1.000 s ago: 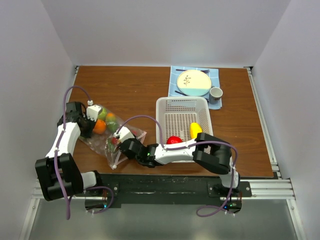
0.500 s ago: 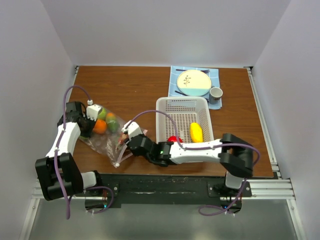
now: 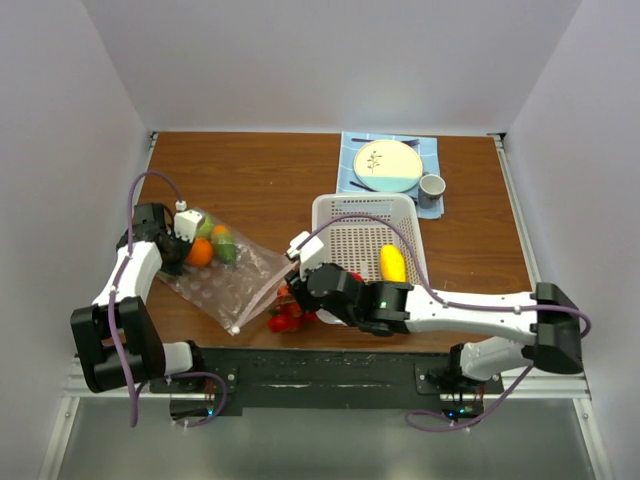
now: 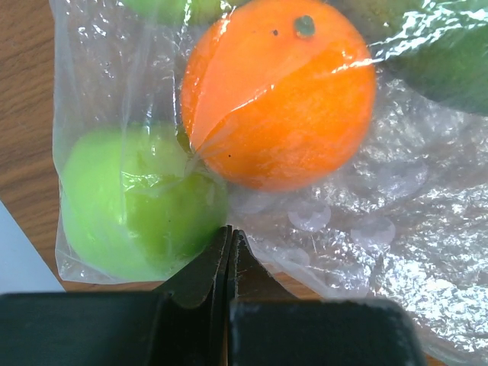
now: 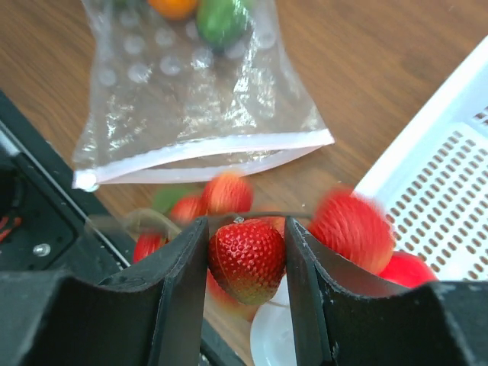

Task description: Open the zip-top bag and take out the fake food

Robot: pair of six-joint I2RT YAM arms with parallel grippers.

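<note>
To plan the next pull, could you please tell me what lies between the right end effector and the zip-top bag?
In the right wrist view, the right end effector grips strawberries; past them only bare table lies before the zip-top bag.

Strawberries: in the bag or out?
Out. The right claw grips one strawberry, clear of the zip-top bag; more strawberries blur beside it. The orange and a green fruit are inside the bag.

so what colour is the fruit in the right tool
Red, a strawberry; clearest in the right wrist view.
</note>
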